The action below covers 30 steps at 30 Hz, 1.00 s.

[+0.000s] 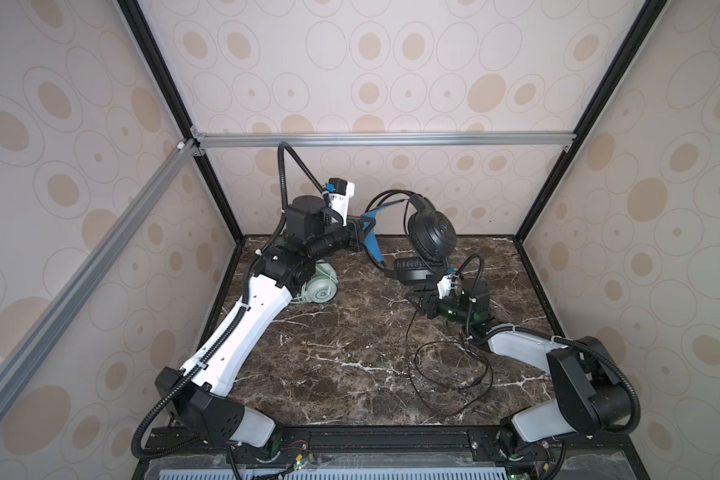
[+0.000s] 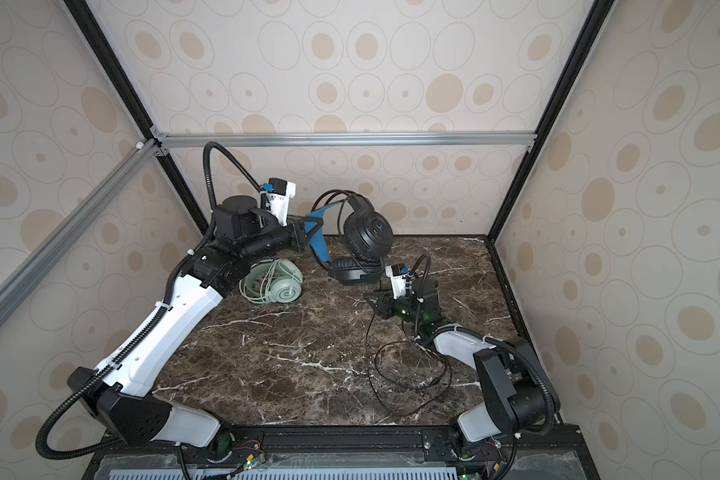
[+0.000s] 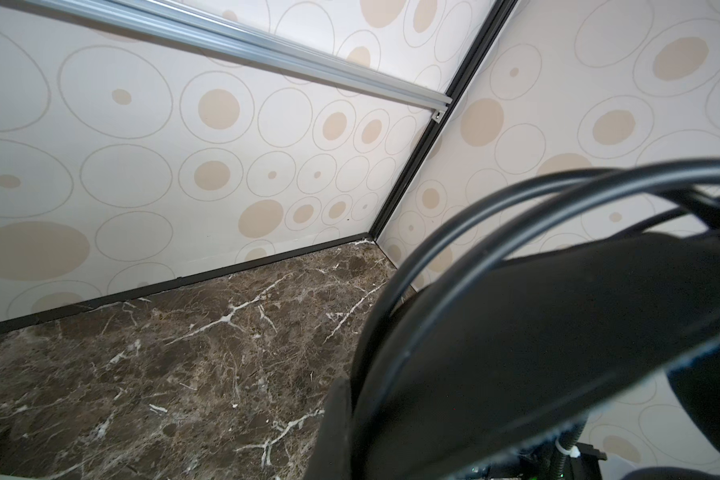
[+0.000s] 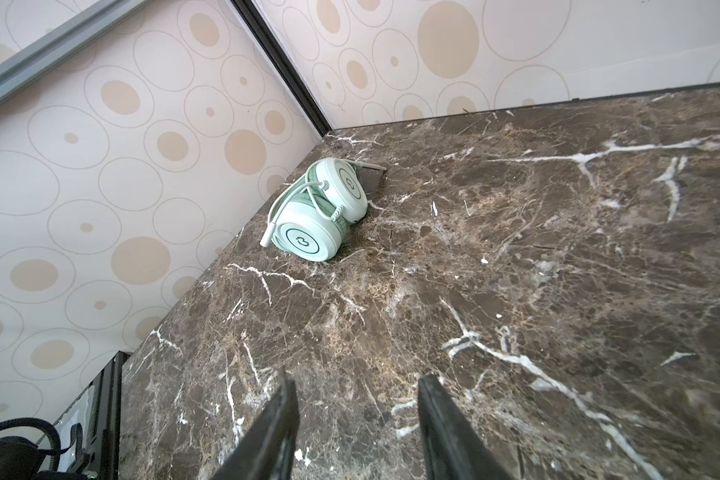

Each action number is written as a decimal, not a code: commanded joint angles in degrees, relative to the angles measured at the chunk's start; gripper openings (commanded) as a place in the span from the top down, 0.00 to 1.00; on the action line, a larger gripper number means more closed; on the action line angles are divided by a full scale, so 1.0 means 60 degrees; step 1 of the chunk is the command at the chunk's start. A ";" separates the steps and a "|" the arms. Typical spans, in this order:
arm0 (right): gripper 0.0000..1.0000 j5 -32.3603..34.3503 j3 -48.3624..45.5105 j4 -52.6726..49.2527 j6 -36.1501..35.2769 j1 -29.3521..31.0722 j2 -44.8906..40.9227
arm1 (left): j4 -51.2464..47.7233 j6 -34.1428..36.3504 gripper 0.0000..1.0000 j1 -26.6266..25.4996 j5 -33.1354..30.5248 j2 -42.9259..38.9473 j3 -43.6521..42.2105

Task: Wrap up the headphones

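The mint-green headphones lay folded at the table's edge, close to its corner below the patterned walls. Their pale cable looped around the cups, the plug poking toward the edge. The right gripper hung over bare marble, its dark fingers apart with nothing between them.

left arm: stretched from near-left base toward the far side, wrist raised, pointing right | left gripper: jaws clamped on the blue band of the black headphones | right arm: folded at the right, forearm low | right gripper: pointing left, low over the table, jaws apart
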 commanded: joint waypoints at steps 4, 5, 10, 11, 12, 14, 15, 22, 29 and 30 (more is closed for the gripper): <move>0.70 0.0123 -0.0196 0.0848 0.0516 0.0134 0.0305 | 0.0946 -0.0746 1.00 0.0113 0.0128 -0.0261 0.0297; 0.78 0.0103 -0.0213 0.0845 0.0498 0.0152 0.0311 | 0.0979 -0.0830 1.00 0.0124 0.0069 -0.0263 0.0296; 0.99 0.0442 0.0017 -0.0413 -0.0222 0.0467 0.0083 | 0.1333 -0.1736 1.00 0.0164 -0.0886 -0.0221 -0.0043; 1.00 0.0587 0.0084 -0.0736 -0.0401 0.0581 0.0037 | 0.1447 -0.1959 1.00 0.0171 -0.1071 -0.0207 -0.0126; 1.00 0.0752 0.0131 -0.0992 -0.0539 0.0678 -0.0024 | 0.1569 -0.2143 1.00 0.0172 -0.1265 -0.0206 -0.0236; 1.00 0.1285 0.0221 -0.1595 -0.0822 0.0925 -0.0186 | 0.1923 -0.2630 1.00 0.0172 -0.1581 -0.0243 -0.0522; 1.00 0.1614 0.0235 -0.1862 -0.0995 0.1093 -0.0305 | 0.2079 -0.2872 1.00 0.0175 -0.1711 -0.0244 -0.0661; 1.00 0.2889 0.0342 -0.3321 -0.1674 0.1990 -0.1093 | 0.1735 -0.3667 1.00 0.0259 -0.2883 -0.0010 -0.0679; 1.00 0.3993 0.0641 -0.5110 -0.2608 0.3105 -0.1841 | 0.1517 -0.4271 1.00 0.0384 -0.3448 0.0550 -0.0395; 1.00 0.4136 0.0687 -0.5322 -0.2718 0.3242 -0.1940 | 0.1501 -0.4308 1.00 0.0381 -0.3528 0.0643 -0.0335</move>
